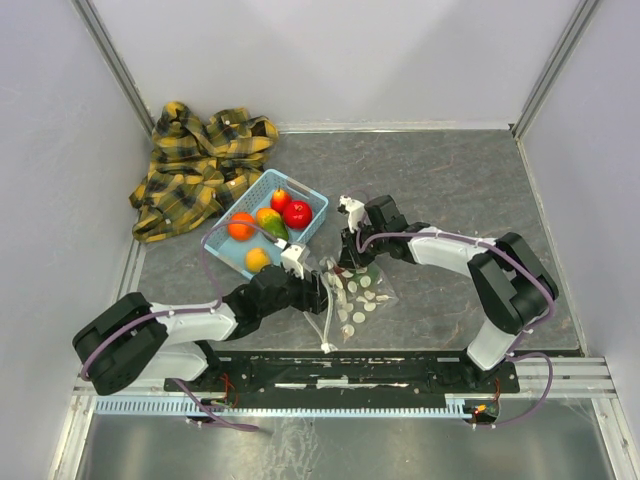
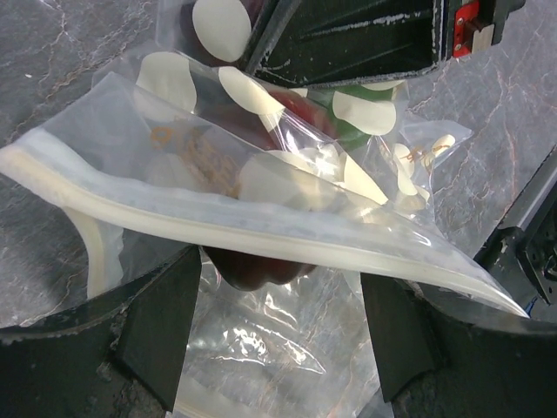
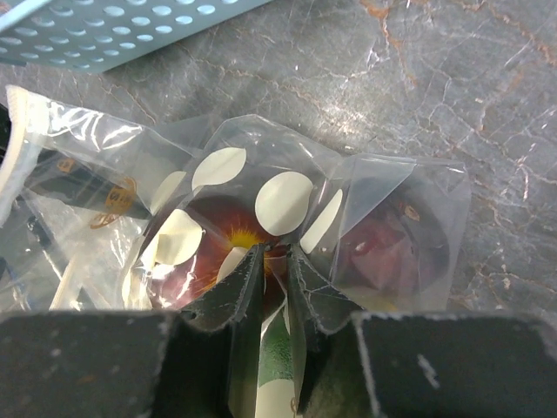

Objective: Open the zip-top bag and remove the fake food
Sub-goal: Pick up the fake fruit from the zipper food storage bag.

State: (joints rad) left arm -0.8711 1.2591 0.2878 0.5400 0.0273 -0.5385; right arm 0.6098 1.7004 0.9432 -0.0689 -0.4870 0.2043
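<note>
Inside the zip-top bag (image 3: 383, 187), fake food (image 3: 216, 223) blurs (dots (image 3: 283, 202) hide it); right pincer (image 3: 277, 254) clamps its plastic, left pincer (image 2: 277, 292) gapes.

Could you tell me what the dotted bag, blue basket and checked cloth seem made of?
The zip-top bag looks like thin clear plastic film: glossy, creased, see-through. The basket seems rigid matte plastic, with moulded slots. The checked cloth looks like soft woven fabric, lying crumpled.
</note>
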